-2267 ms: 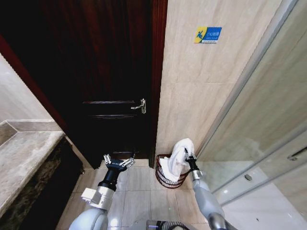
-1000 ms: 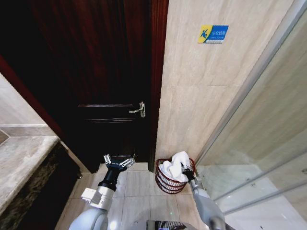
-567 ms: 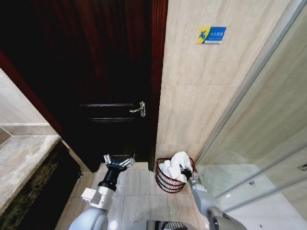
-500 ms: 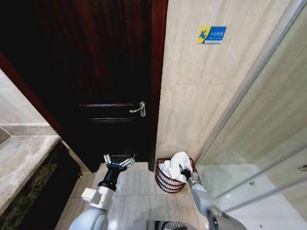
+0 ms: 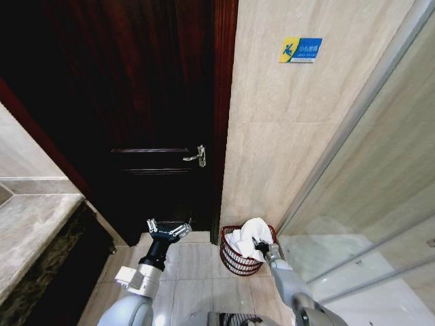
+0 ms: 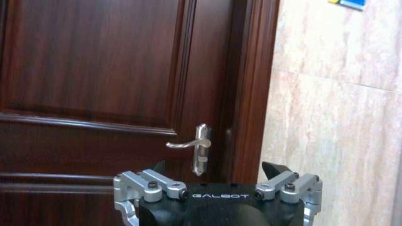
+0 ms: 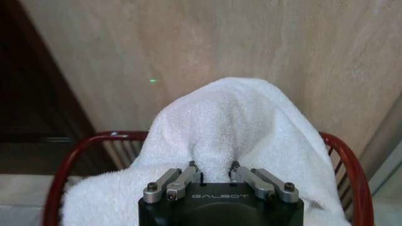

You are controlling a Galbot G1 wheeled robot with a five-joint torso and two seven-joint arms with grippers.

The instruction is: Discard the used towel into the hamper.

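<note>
Right gripper (image 7: 215,170) fingers clamped on towel (image 7: 232,122) inside hamper (image 5: 234,258); left gripper (image 5: 167,229) fingers apart.

A bathroom; beige wall tiles (image 5: 285,136), a glass shower partition (image 5: 380,204), a stone vanity top (image 5: 30,231), a dark wooden door (image 5: 136,102).

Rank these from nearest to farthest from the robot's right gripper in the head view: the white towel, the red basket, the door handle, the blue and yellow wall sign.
1. White towel: held in the right gripper, heaped in the basket.
2. Red basket: around and under the towel, on the floor by the wall.
3. Door handle: higher up, on the dark door to the left.
4. Wall sign: far up the tiled wall.
</note>
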